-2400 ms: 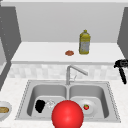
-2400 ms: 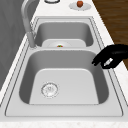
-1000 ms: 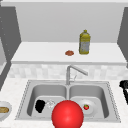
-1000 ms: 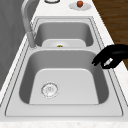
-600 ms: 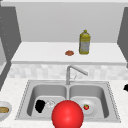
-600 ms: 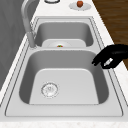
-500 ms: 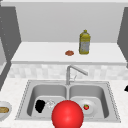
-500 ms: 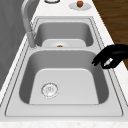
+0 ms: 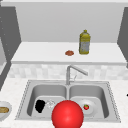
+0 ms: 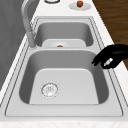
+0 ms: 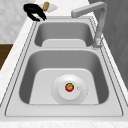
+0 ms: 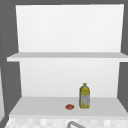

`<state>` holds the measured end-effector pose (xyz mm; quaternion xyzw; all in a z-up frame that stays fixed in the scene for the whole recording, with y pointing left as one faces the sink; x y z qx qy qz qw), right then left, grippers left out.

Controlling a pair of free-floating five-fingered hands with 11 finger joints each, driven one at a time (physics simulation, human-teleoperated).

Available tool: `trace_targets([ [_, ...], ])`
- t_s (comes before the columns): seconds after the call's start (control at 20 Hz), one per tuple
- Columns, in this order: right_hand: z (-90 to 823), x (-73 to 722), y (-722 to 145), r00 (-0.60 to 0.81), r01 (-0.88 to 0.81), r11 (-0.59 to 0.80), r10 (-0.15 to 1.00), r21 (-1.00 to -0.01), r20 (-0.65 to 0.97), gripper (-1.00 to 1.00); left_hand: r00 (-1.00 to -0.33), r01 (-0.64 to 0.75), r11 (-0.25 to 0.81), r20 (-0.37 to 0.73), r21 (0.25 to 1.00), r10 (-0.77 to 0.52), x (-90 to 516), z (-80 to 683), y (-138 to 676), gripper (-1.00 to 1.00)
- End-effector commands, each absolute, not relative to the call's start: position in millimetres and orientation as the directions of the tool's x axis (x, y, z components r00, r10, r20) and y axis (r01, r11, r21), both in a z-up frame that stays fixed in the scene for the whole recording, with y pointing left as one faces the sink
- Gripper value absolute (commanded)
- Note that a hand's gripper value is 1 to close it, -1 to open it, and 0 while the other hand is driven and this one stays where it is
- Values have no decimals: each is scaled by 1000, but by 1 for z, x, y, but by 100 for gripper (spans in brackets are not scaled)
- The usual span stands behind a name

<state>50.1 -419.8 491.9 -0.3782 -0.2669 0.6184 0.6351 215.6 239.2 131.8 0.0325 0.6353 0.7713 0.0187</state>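
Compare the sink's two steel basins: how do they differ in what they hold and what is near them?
The left basin has a bare floor with a round metal drain; the right basin holds a white plate carrying a small red tomato. The black left hand, fingers curled and holding nothing, hovers over the left basin's front rim; no hand is by the right basin. Both are grey steel with rounded corners.

The left basin (image 10: 67, 85), at the bottom of the left side view, lay open apart from a hand (image 10: 110, 58) over its right rim. The faucet (image 9: 72, 72) stood at the frame's centre; a red ball (image 9: 67, 115) blocked the bottom centre.
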Motion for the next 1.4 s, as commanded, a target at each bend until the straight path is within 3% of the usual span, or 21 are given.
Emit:
trace_targets([
  [0.0, 469, 50, -430, 21, -579, -62, 996, -813, -91, -100, -997, 12, -192, 26, 981, 70, 216, 132, 239, 0],
  [0.35, 425, 70, -445, -13, -645, -61, 998, -762, -68, -100, -997, 12, -192, 26, 981, 70, 216, 132, 239, 0],
  [1.35, 359, 145, -548, -78, -573, -11, 996, -819, 41, -100, -997, 12, -192, 26, 981, 70, 216, 132, 239, 0],
])
